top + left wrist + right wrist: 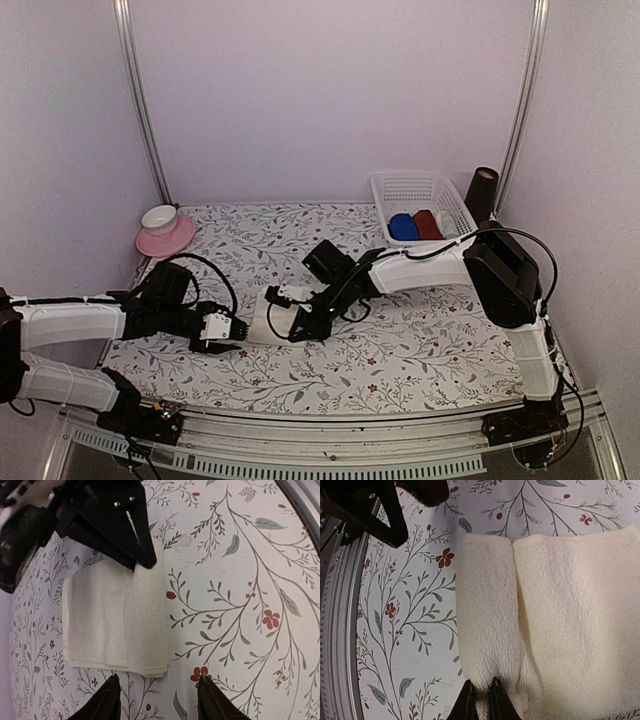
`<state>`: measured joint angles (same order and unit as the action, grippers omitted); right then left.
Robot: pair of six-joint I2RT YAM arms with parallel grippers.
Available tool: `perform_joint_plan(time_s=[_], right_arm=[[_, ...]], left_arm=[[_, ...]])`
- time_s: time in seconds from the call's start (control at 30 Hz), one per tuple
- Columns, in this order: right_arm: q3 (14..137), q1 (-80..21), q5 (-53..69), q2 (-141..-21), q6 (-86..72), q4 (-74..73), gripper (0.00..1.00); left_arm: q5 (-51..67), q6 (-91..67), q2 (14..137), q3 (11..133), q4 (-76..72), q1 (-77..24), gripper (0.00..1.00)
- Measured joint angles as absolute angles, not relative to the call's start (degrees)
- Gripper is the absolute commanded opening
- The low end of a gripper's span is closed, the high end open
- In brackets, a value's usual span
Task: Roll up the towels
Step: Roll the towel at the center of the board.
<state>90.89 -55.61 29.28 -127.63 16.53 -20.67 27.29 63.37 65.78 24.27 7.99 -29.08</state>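
Right gripper (480, 702) is pinching one end of the rolled-up edge of the cream towel (560, 610). Its two fingers are squeezed tight on the fluffy cloth. Left gripper (157, 702) has its fingers apart and holds nothing. It hangs just beside the other end of that roll.

The cream towel lies in the middle of the table (420, 340). Only a little bit of it is rolled, and most of it is flat. The blue towel (403, 227) looks rolled up in the white basket (410, 180) at the far right, next to a dark red roll (428, 223).

I think the roll could go crooked, because only one end is held. The cloth could also slip out of the pinch and flop open.

The cream towel is soft, thick and fuzzy, and folded into a rectangle. The table cover looks smooth, with leaves and little red flowers on it.
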Motion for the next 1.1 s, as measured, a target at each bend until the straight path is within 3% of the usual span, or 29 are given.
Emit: perform_joint_plan(time_s=[0.37, 0.7, 0.93, 1.1], right_arm=[[99.22, -51.33, 44.21, -134.47, 12.19, -27.33, 0.10], [102.78, -50.59, 48.97, -137.29, 11.14, -30.24, 0.11], [103.15, -50.59, 49.06, -137.49, 11.16, -30.89, 0.11], [103.55, -50.57, 49.43, -137.80, 11.29, -31.29, 0.11]], left_arm=[[22.39, 62.22, 69.21, 21.91, 0.10, -35.75, 0.52], [15.97, 60.58, 74.39, 22.00, -7.99, -39.55, 0.52], [13.76, 59.75, 77.89, 22.79, -9.87, -40.18, 0.47], [12.29, 59.42, 79.90, 24.27, -10.57, -40.77, 0.37]])
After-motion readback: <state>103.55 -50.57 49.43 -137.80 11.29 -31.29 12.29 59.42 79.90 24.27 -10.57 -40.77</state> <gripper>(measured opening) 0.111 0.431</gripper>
